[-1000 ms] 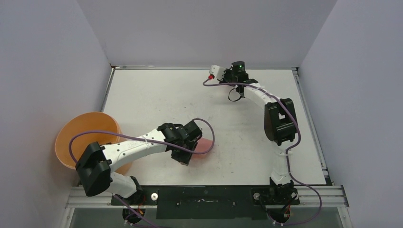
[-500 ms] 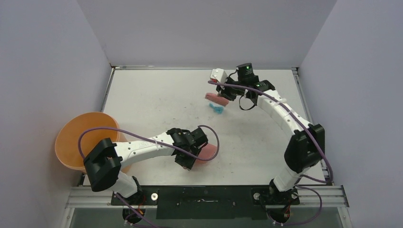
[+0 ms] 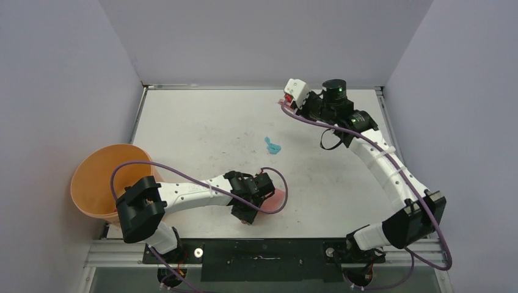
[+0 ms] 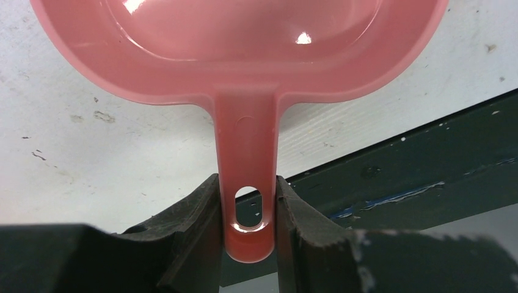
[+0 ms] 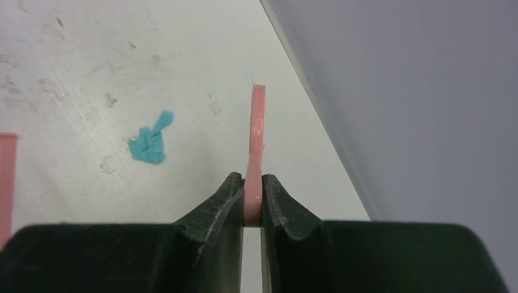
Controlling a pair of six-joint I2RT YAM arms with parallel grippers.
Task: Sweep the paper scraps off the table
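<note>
The left arm (image 3: 183, 194) and the right arm (image 3: 382, 163) are built alike: glossy white link shells between chunky matte-black joint housings. A thin purple cable (image 3: 284, 189) trails loose along the left one, and another purple cable (image 3: 292, 115) along the right. A small green light (image 3: 333, 90) glows on the right arm's round black motor cap, beside a white wrist camera box (image 3: 295, 89) with red marks. In both wrist views the wedge-shaped black jaws show pale scuffs.
</note>
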